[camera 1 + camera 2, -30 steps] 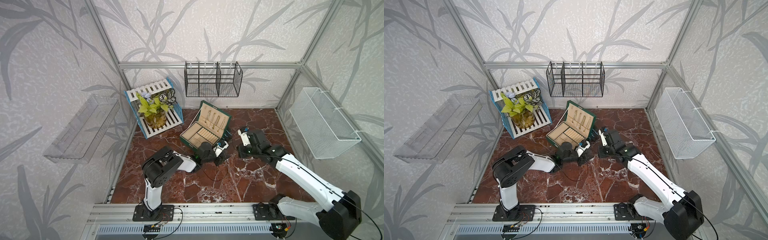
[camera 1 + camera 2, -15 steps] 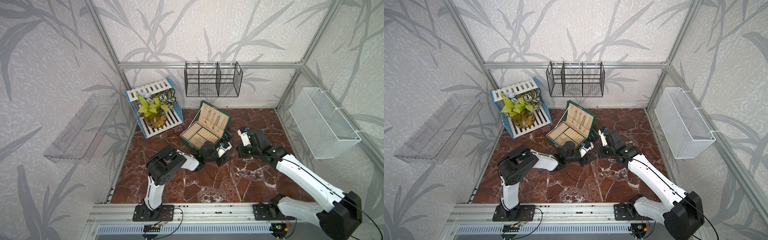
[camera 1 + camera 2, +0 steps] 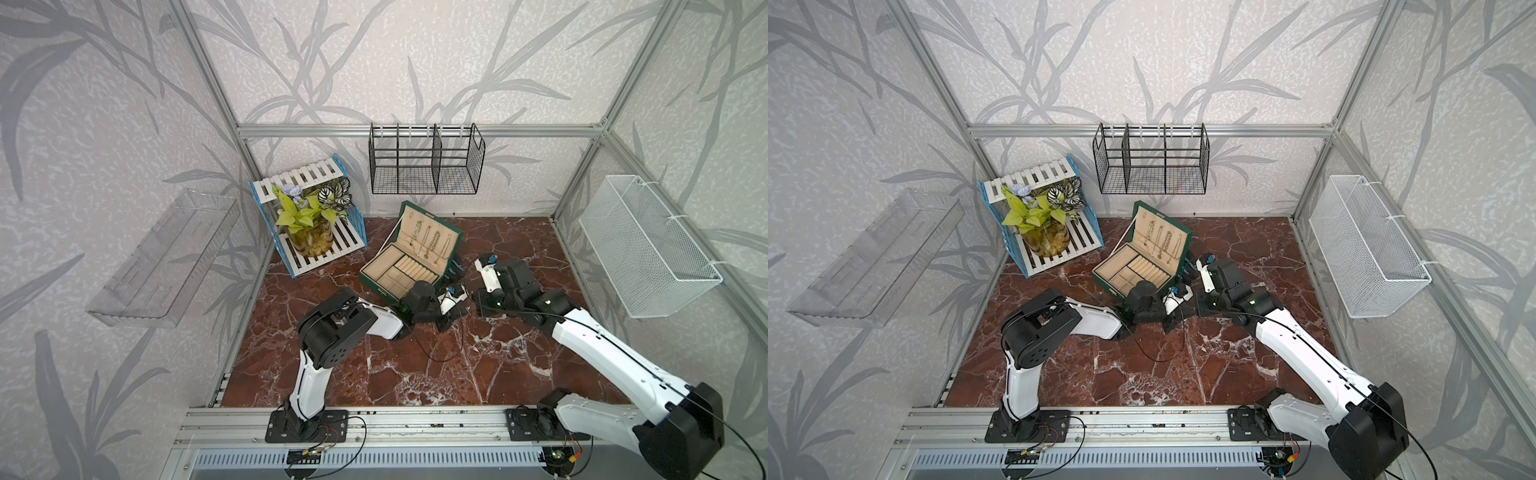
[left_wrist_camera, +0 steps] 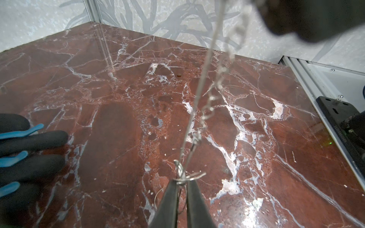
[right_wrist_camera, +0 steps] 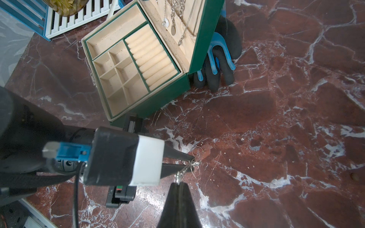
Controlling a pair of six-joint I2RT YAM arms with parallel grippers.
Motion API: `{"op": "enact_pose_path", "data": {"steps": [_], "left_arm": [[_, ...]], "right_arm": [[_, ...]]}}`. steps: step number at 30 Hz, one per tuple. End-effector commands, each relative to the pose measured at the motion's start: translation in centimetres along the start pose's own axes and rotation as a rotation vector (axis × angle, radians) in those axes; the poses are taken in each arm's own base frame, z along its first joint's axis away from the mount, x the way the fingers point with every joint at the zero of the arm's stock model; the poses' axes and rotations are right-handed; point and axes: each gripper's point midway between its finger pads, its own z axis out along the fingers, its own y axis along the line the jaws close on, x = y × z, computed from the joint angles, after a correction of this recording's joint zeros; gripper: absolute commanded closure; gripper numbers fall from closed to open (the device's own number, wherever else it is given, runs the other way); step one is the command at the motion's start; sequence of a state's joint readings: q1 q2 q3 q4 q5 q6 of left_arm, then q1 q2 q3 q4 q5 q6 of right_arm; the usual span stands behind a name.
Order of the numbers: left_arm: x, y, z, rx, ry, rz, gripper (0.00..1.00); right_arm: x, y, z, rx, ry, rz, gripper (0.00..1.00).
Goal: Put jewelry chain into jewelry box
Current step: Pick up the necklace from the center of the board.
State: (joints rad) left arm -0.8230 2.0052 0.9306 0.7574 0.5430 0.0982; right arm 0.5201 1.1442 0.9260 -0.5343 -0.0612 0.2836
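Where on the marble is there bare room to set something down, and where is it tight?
Free: marble floor between both arm bases, and the back-right corner beside the white basket. Crowded: around the jewelry box, gloves, and both grippers sharing the chain.

Bright even light, glare on the marble floor (image 4: 246, 207), blurred foreground in wrist views.

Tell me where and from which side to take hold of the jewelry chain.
Probably at its ends, as now: the jewelry chain is thin and limp, with no body to clamp. The left gripper pinches the clasp end from the jewelry box side; the right gripper pinches the other end from the opposite side.
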Motion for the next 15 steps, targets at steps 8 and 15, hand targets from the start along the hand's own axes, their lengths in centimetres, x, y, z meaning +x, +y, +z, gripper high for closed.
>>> {"op": "enact_pose_path", "data": {"steps": [8, 15], "left_arm": [[-2.2, -0.5, -3.3, -0.071, -0.019, 0.031, 1.00], [-1.2, -4.2, -6.4, 0.072, 0.136, -0.030, 1.00]], "right_arm": [[1.1, -2.5, 0.8, 0.131, -0.013, 0.061, 1.00], [3.6, -3.9, 3.9, 0.173, 0.044, 0.144, 1.00]]}}
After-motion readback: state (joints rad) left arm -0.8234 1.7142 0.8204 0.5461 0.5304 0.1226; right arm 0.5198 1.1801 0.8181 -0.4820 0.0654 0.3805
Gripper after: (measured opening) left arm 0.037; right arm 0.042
